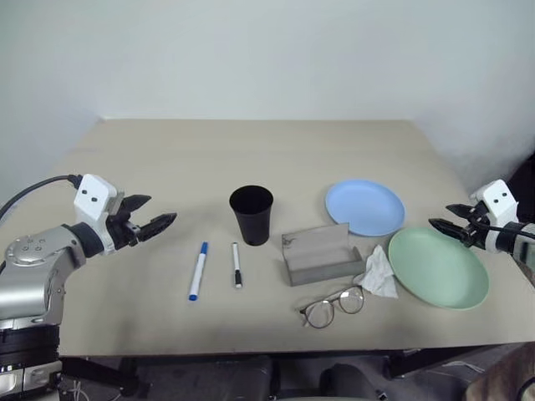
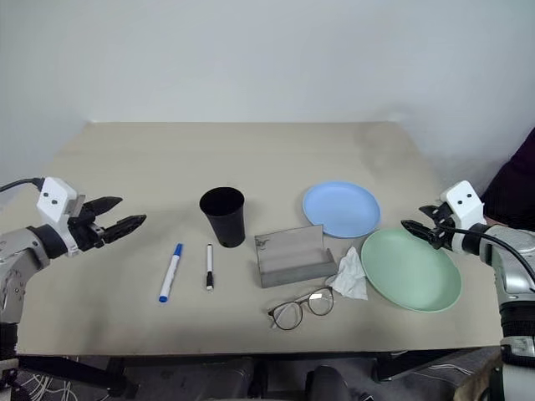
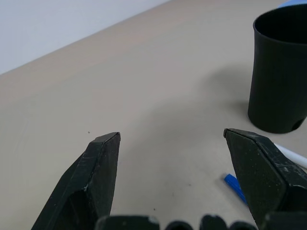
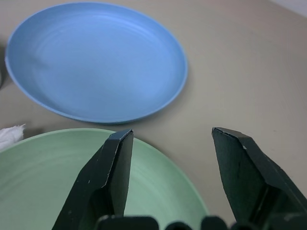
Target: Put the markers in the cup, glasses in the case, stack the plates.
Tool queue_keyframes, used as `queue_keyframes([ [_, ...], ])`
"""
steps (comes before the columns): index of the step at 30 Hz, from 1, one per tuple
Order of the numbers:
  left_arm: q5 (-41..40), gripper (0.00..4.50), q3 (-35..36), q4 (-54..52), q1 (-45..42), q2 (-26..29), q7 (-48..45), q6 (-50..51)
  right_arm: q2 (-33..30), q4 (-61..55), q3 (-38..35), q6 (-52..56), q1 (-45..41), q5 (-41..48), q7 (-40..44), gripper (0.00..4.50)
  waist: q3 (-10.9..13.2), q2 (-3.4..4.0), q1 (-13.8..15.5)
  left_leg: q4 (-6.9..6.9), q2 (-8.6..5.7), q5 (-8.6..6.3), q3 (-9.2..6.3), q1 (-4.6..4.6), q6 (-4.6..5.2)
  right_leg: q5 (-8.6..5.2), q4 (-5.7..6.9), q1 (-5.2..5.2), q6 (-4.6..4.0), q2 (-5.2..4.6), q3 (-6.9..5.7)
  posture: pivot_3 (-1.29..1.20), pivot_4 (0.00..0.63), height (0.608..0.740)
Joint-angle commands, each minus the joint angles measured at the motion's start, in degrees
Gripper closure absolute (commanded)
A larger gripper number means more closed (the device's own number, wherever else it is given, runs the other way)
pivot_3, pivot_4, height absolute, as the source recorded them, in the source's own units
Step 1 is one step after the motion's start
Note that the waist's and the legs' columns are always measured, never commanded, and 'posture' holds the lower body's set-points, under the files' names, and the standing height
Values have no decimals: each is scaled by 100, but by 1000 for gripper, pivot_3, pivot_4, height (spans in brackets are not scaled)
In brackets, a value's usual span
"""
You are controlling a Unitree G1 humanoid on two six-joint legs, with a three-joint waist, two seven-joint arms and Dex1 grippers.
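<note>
On the table [image 1: 167, 159], the cup [image 1: 252, 214] stands upright mid-table, the blue marker [image 1: 198, 270] and black marker [image 1: 236, 265] lying just before it. Right of them sit the open case [image 1: 319, 255], tissue [image 1: 380, 272], glasses [image 1: 333, 307], blue plate [image 1: 364, 207] and green plate [image 1: 438, 266]. Left gripper [image 1: 155, 215] and right gripper [image 1: 441, 219] hover part open, empty.

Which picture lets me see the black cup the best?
The left eye view: the whole black cup stands upright on the table, rim to base, beside the markers. The right eye view shows it whole too. The left wrist view catches just part of its side, cut off at the edge. The right wrist view looks at the plates instead.
</note>
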Motion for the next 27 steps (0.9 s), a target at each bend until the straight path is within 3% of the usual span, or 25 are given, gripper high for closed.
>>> queue_keyframes([
  [1,-150,845,296,-268,10,37,100,-2,-41,125,-42,-141,-293,-27,13,1674,0,1,0,0,0,0,0,0,0,0,0,0,0,0,0,0,0,736],
  [6,-167,845,265,-238,37,-31,131,-92,-164,136,-85,-79,-346,-8,66,1674,0,2,6,0,0,0,0,0,0,1,1,0,-1,0,-4,0,0,736],
  [18,248,845,-566,790,-1180,-414,120,-718,-682,459,-913,340,-199,131,-436,1674,-4,9,-6,2,-1,0,2,1,0,3,3,2,-1,1,-6,0,0,736],
  [27,212,845,-653,1235,-1541,-454,-125,-711,-807,911,-945,813,-2,-37,-894,1674,-5,10,5,10,-1,1,4,1,1,3,2,0,-2,3,-3,0,0,736],
])
